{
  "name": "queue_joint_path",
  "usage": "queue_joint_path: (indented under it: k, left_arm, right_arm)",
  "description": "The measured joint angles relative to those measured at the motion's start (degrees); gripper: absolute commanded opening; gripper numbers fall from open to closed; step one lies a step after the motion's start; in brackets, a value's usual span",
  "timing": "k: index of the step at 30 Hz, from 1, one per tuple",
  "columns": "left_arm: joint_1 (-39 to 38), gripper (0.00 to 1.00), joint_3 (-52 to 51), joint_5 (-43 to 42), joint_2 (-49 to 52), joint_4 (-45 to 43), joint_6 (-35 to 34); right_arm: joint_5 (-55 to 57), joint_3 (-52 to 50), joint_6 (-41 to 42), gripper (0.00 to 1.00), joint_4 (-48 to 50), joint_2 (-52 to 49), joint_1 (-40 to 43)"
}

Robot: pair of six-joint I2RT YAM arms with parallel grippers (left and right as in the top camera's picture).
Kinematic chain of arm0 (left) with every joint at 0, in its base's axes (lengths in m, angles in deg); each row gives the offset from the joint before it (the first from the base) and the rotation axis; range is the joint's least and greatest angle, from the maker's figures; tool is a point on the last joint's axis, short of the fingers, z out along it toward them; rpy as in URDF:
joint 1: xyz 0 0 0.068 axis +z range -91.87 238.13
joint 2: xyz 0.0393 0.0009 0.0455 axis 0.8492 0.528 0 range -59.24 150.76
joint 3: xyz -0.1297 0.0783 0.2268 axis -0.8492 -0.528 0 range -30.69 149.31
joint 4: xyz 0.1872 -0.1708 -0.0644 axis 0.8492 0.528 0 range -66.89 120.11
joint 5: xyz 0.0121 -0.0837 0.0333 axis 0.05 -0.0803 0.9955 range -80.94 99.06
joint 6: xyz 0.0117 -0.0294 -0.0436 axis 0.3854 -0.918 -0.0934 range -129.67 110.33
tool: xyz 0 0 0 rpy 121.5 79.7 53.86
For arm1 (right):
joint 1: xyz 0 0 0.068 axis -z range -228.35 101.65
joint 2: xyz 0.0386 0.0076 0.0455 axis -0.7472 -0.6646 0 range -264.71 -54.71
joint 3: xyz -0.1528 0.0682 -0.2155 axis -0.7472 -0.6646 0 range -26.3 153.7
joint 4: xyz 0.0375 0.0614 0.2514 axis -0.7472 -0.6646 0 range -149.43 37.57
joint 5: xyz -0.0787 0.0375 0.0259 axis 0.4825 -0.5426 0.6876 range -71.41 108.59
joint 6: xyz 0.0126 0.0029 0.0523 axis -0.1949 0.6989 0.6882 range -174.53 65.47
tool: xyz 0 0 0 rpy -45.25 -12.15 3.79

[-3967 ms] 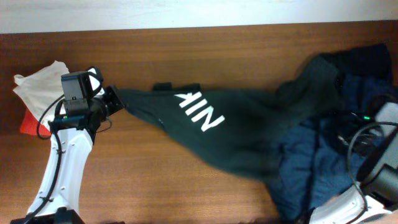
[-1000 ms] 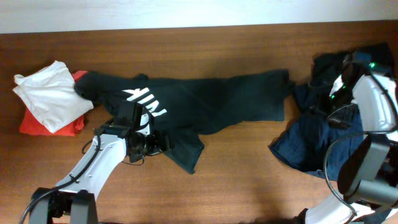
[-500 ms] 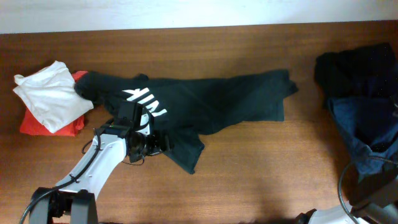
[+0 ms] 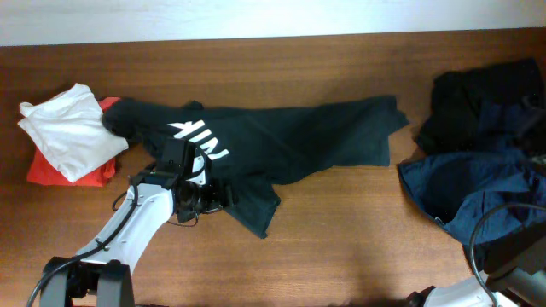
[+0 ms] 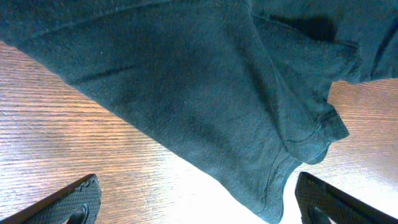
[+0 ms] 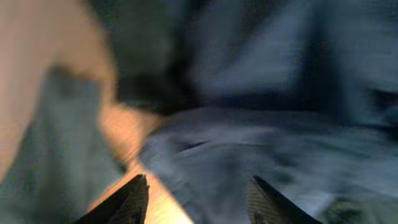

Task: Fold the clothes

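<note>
While left end effector (image 5: 196, 186) gapes, black T-shirt (image 5: 186, 87) hem just ahead.

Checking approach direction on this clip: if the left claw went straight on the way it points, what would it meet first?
The black T-shirt: its loose lower edge lies on the table directly ahead of the open left claw. Whether the claw is at cloth height is unclear.

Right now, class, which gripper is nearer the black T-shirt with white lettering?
Left. The left gripper is at the lower edge of the black T-shirt, jaws open over its fabric. The right gripper is far to the right, at the navy garment.
</note>
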Motion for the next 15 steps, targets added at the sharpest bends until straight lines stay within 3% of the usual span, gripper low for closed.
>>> queue_joint_path:
  k: [5, 11, 15]
  left_arm:
    - [0.0, 0.99, 0.0, 0.0, 0.0, 0.5, -0.2]
    - [-2.3, 0.99, -1.9, -1.5, 0.0, 0.2, -7.4]
    - [-5.4, 0.98, -2.2, 4.0, 0.0, -4.9, -11.2]
  right_arm:
    - [-10.6, 0.0, -11.7, 0.66, -6.3, 0.0, -11.6]
    - [-8.3, 0.0, -13.8, 0.66, -6.4, 0.0, -26.1]
    - [-7.1, 0.0, -13.8, 0.66, -6.8, 0.0, -29.8]
